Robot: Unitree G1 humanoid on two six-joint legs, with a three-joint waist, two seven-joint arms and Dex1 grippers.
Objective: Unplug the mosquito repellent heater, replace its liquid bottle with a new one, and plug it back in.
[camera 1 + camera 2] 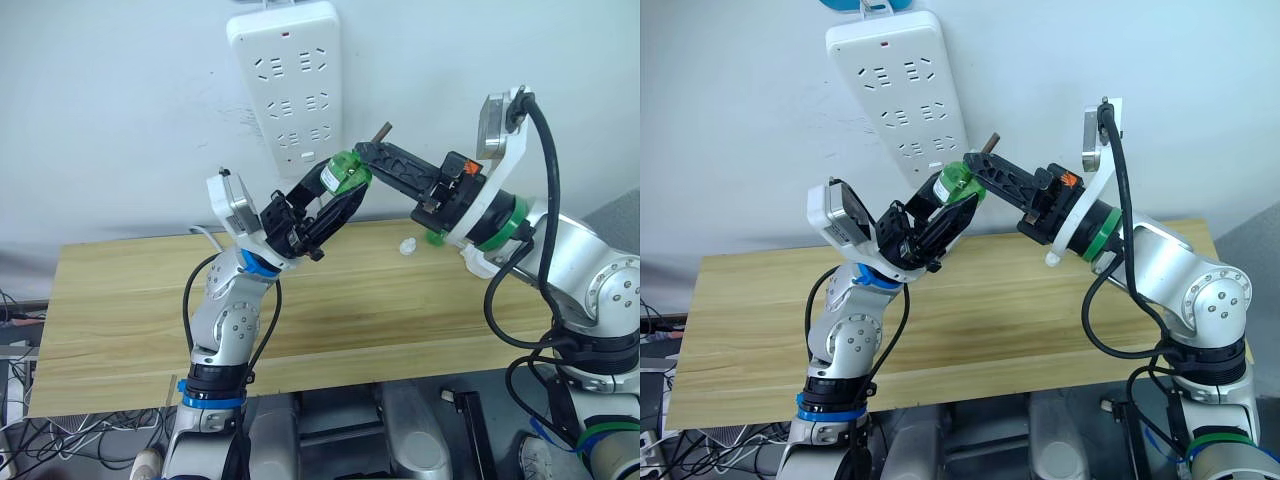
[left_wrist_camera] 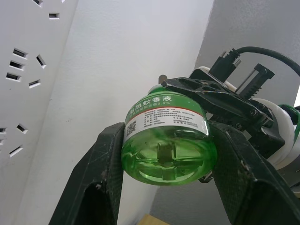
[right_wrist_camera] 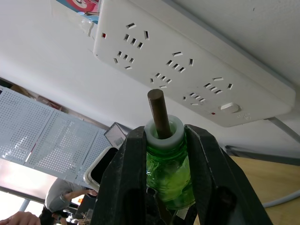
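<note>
Both hands meet in mid-air over the wooden surface [image 1: 120, 300], below the white power strip [image 1: 287, 70] on the wall: the left hand [image 1: 340, 190] is clamped across the lower body of a small round translucent green plastic bottle [image 2: 165, 140] with a white printed label, while the right hand [image 3: 164, 154], reaching in from 3 o'clock, pinches its whitish neck collar [image 3: 164, 132], from which a brown wick [image 3: 158, 112] sticks out. Light, rigid and probably slick, the bottle is best held at the labelled body, sparing the fragile-looking wick.
</note>
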